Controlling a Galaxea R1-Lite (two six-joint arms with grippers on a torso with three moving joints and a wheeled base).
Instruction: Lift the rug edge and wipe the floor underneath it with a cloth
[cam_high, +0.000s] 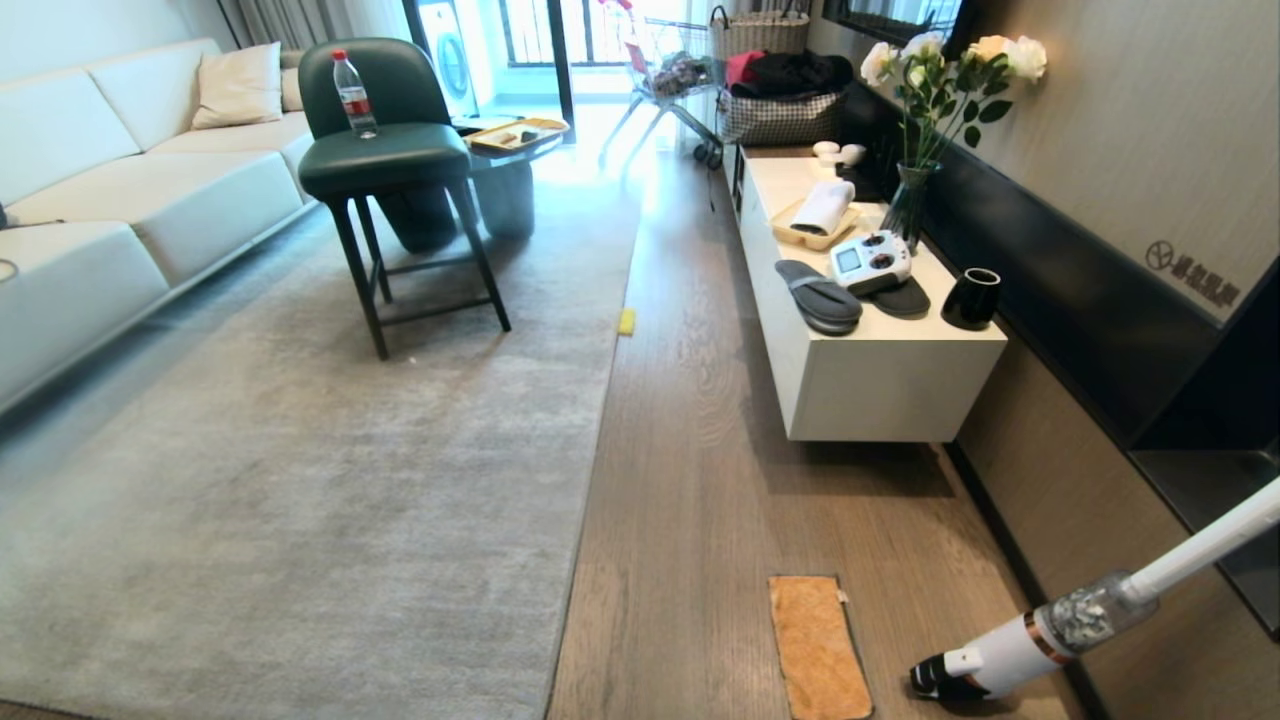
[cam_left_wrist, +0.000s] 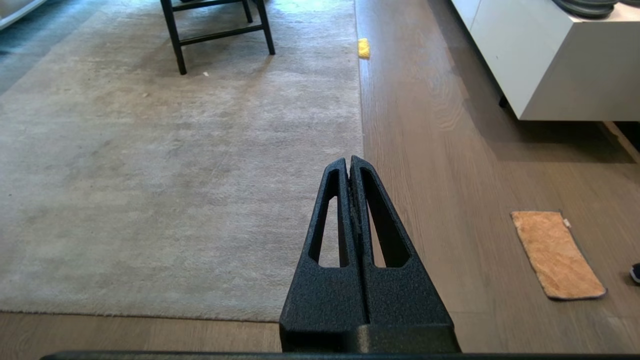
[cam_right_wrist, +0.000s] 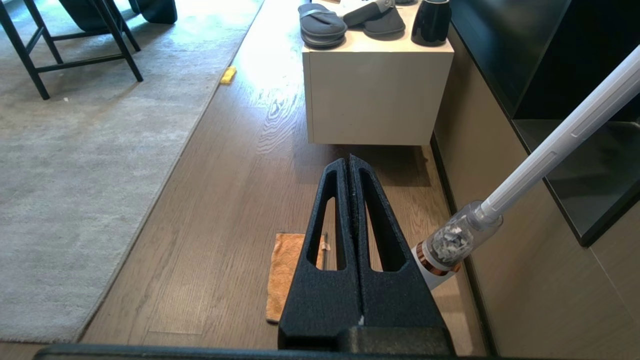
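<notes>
The pale grey rug (cam_high: 300, 480) lies flat, its straight rug edge (cam_high: 590, 470) running along the brown wood floor (cam_high: 700, 480). The rug's near corner (cam_left_wrist: 280, 316) also lies flat. The orange cloth (cam_high: 818, 648) rests flat on the floor near the view's bottom edge, right of the rug. My left gripper (cam_left_wrist: 348, 161) hangs shut and empty above the rug edge, with the cloth (cam_left_wrist: 556, 254) off to its side. My right gripper (cam_right_wrist: 348, 160) is shut and empty above the floor, its body partly covering the cloth (cam_right_wrist: 285, 272). Neither arm shows in the head view.
A stick vacuum (cam_high: 1050, 625) leans by the wall right of the cloth. A white low cabinet (cam_high: 870, 370) carries slippers, a controller and a vase. A green stool (cam_high: 400, 160) stands on the rug, a sofa (cam_high: 120, 190) behind it. A small yellow object (cam_high: 626, 321) lies at the rug edge.
</notes>
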